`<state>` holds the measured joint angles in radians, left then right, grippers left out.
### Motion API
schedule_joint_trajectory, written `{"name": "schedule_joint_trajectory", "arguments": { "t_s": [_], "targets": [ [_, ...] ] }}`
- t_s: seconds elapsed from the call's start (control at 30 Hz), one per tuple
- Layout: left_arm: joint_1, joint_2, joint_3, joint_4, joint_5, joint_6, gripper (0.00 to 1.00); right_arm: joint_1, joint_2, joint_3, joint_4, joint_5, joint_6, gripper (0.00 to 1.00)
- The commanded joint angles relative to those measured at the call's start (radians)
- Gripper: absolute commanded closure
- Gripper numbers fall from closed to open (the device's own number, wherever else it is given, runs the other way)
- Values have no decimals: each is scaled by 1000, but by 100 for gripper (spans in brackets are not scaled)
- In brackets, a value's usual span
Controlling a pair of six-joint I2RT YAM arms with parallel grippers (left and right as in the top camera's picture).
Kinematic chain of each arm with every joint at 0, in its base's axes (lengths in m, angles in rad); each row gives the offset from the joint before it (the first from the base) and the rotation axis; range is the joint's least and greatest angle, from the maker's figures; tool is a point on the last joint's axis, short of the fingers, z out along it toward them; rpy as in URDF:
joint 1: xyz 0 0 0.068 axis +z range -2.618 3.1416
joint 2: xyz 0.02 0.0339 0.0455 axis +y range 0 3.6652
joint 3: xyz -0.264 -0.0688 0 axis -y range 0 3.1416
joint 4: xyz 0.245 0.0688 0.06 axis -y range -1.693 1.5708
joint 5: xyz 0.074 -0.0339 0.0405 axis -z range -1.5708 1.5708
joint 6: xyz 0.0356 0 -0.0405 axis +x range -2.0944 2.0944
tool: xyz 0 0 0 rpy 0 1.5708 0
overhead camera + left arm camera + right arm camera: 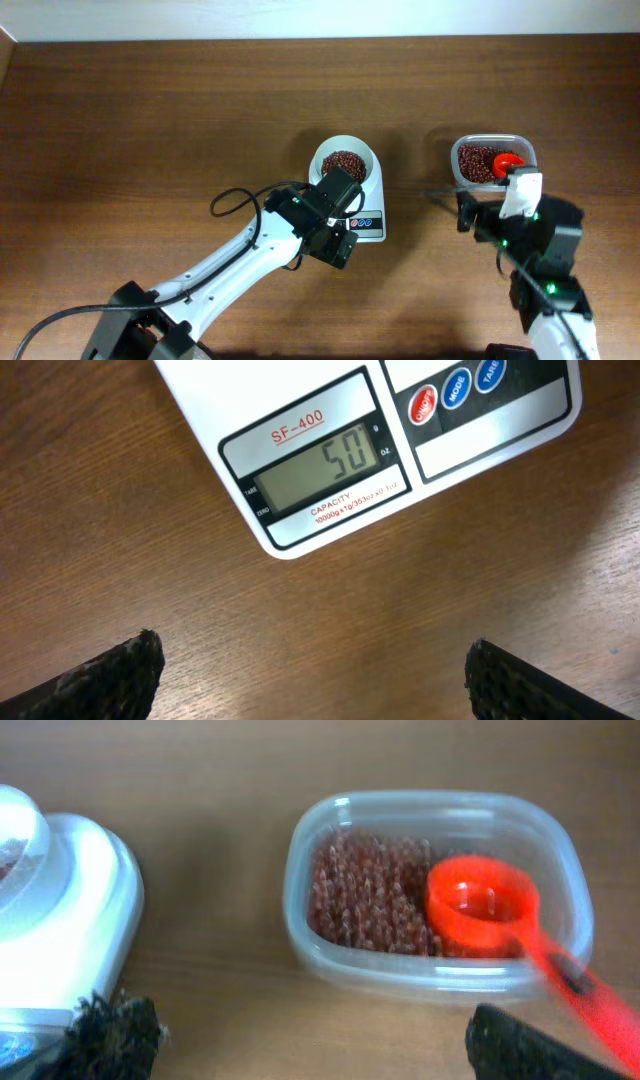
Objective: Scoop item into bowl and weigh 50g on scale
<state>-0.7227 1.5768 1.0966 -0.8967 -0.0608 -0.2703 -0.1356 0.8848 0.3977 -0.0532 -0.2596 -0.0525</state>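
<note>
The white bowl [325, 160] stands on the white scale [372, 205] and holds a heap of dark reddish-brown beans [343, 163]. In the left wrist view the scale's display [315, 465] reads 50. My left gripper [312, 644] hovers over bare table just in front of the scale's front edge, open and with nothing between its fingers. My right gripper [310, 1012] is also open and holds nothing, and sits close in front of the clear tub [330, 945]. More beans [370, 890] lie in that tub.
A red scoop [485, 905] rests in the tub on the beans, its handle pointing over the tub's near right rim. The tub [530, 150] stands right of the scale. The left arm's cable [235, 200] loops over the table to the left.
</note>
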Motion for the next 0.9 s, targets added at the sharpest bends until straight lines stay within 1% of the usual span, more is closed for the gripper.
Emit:
{"name": "schedule_joint_trajectory", "arguments": {
  "t_s": [0.0, 0.03, 0.27, 0.3, 0.43, 0.53, 0.67, 0.77, 0.87],
  "targets": [
    [-3, -10, -2, -1, -11, 2, 1, 5, -108, -173, 220, -74, 9, 1],
    [-3, -10, -2, -1, -11, 2, 1, 5, -140, -212, 255, -73, 9, 1],
    [-3, -10, -2, -1, -11, 2, 1, 6, -399, -381, 260, -33, 13, 1],
    [-3, -10, -2, -1, -11, 2, 1, 5, -438, -392, 240, 12, 51, 1],
    [-3, -10, -2, -1, -11, 2, 1, 6, -524, -392, 156, 108, 91, 1],
    [-3, -10, -2, -1, -11, 2, 1, 6, -588, -392, -15, 107, 92, 1],
    [-3, -10, -2, -1, -11, 2, 1, 40, -655, -392, -12, 107, 94, 1],
    [-3, -10, -2, -1, -11, 2, 1, 91, -787, -392, -14, 124, 83, 1],
    [-3, -10, -2, -1, -11, 2, 1, 114, -873, -392, -14, 130, 84, 1]
  ]
}}
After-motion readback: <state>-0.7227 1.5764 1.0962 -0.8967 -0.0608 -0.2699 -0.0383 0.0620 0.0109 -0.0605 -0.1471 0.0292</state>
